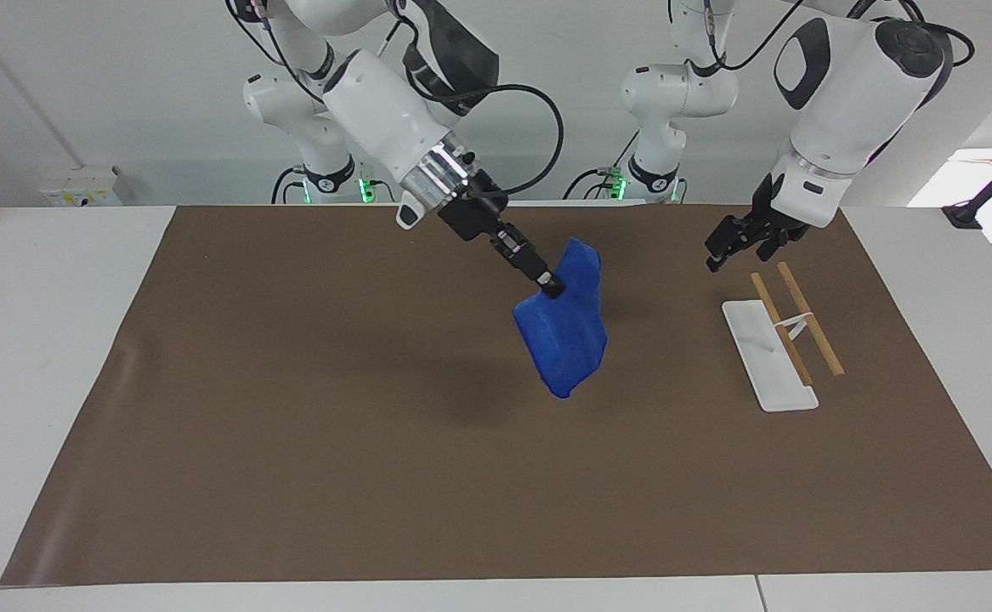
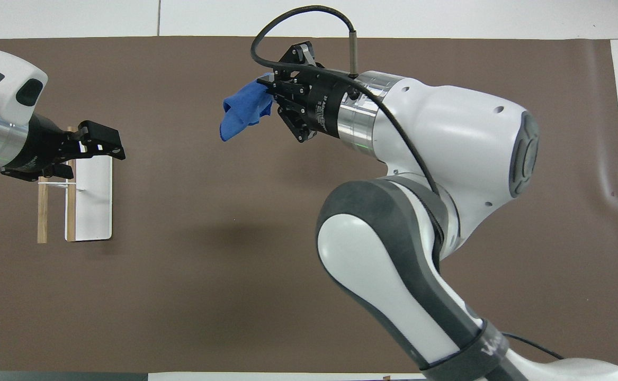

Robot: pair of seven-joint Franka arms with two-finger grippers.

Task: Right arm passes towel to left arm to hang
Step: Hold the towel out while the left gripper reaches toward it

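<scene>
My right gripper [image 1: 547,285] is shut on the top edge of the blue towel [image 1: 568,344]. The towel hangs free in the air over the middle of the brown mat [image 1: 291,425]. In the overhead view the right gripper [image 2: 269,90] points toward the left arm's end, with the towel [image 2: 242,108] drooping from it. My left gripper [image 1: 738,242] is open and empty in the air above the towel rack [image 1: 768,357], apart from the towel. It also shows in the overhead view [image 2: 102,145].
The rack is a white base [image 2: 94,201] with two wooden bars [image 2: 43,211] on a thin white stand, at the left arm's end of the mat. White tabletop [image 1: 36,340] surrounds the mat.
</scene>
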